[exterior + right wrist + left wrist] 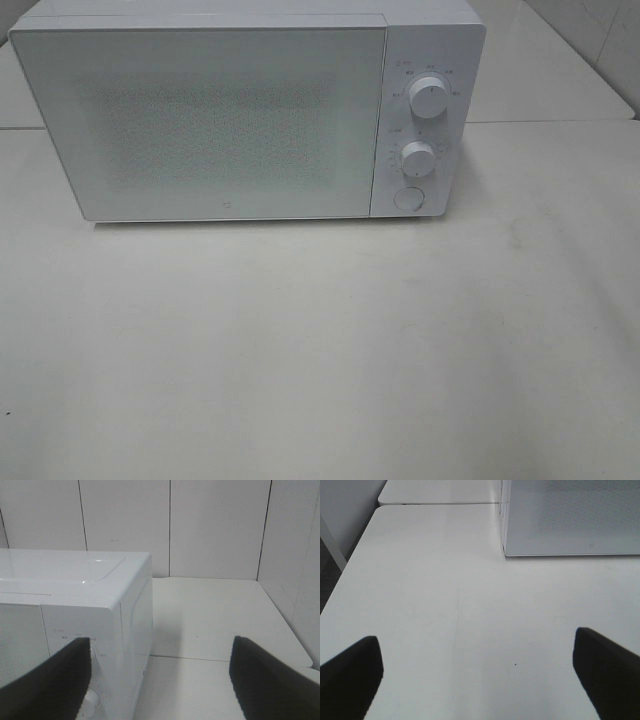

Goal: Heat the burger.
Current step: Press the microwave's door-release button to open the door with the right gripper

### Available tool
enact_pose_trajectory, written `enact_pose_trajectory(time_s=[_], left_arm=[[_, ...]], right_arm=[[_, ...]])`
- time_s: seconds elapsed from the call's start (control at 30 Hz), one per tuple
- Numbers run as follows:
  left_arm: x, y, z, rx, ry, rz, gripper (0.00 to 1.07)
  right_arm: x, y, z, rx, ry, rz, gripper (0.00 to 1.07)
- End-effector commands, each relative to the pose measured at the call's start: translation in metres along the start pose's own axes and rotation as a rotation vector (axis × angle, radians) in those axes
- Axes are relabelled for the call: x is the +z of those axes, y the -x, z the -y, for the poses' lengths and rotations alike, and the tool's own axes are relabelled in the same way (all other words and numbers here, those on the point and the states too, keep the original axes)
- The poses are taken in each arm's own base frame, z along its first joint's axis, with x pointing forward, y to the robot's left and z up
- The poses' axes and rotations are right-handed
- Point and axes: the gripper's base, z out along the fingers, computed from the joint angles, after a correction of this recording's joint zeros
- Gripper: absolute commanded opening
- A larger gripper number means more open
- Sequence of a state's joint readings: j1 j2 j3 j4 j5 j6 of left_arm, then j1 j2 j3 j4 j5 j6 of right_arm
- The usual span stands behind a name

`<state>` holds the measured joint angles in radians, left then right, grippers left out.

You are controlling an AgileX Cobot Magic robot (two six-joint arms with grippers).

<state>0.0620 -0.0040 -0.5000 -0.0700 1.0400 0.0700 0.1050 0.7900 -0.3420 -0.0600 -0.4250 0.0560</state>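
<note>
the burger shows in none of the three views: not on the white table (320,350), and not between either pair of fingers. it may sit behind the shut door (150,170) of the white microwave (245,115), but the dotted, frosted panel gives nothing away. so i cannot tell where it is, nor how it lies relative to either claw.

the left claw (475,652) is spread wide, with only bare tabletop between its dark fingers. the lower front corner of the microwave lies ahead of it. the right claw (161,655) is also spread, with nothing pinched. it is held up near the control side of the microwave, where the upper dial (429,96), the lower dial (418,157) and the round button (408,198) stand in a column beside the door. neither claw appears in the high view.

as for handling, judged from the task alone: a burger is likely light, soft and loosely stacked. a hard squeeze would crush the bun, and a tilt could let the layers slide apart. the safer hold is probably low, across the whole stack, with a gentle close and the burger kept level. if it is indeed inside, the dials are the next concern rather than any grasp.
</note>
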Motion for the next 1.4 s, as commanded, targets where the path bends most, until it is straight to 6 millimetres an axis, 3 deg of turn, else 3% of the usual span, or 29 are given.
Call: enact_pose_trajectory(time_s=[0.03,0.47,0.73,0.9,1.4], left_arm=[[-0.002,-0.002,0.0,0.001,0.002,0.02,0.98],[-0.002,-0.002,0.0,0.001,0.002,0.02,0.98],[-0.002,-0.002,0.0,0.001,0.002,0.02,0.98],[-0.002,-0.002,0.0,0.001,0.002,0.02,0.98],[-0.002,-0.002,0.0,0.001,0.002,0.02,0.98]], right_arm=[[0.012,-0.001,-0.001,0.007,0.015,0.057,0.75],[0.053,-0.032,-0.002,0.004,0.029,0.02,0.75],[0.066,-0.049,-0.002,0.007,0.032,-0.009,0.75],[0.079,-0.076,-0.019,0.016,0.027,-0.114,0.75],[0.086,-0.119,-0.061,0.022,-0.004,-0.18,0.75]])
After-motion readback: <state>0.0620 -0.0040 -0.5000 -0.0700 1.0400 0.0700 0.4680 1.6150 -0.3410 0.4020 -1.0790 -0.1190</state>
